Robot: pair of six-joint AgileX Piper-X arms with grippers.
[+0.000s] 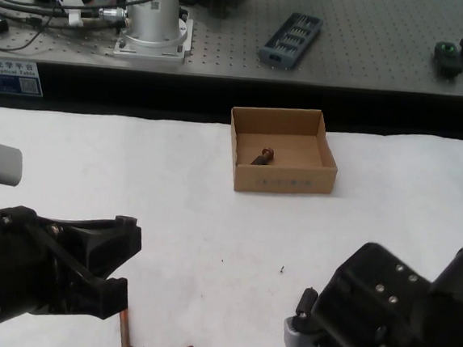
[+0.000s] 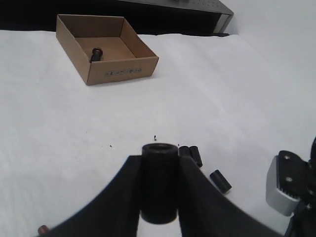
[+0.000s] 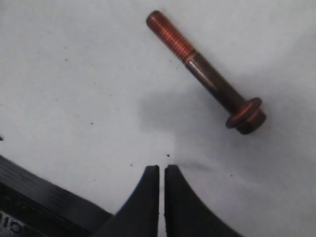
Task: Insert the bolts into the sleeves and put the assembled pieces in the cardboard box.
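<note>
The right gripper [image 3: 162, 170] hung with its fingers pressed together, pinching nothing. The bolt [image 3: 207, 79] lay flat on the white cloth [image 3: 74, 74] just ahead of its tips, not touching them. Its long axis slanted across the approach, with the flanged head nearer. The left gripper [image 2: 159, 165] pinched a black sleeve [image 2: 159, 187] upright, so the bolt looked to be the right arm's job.

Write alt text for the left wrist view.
The left gripper has its jaws shut on a black sleeve over the white cloth. Loose sleeves lie just beyond; farther off, a cardboard box holds one assembled piece.
</note>
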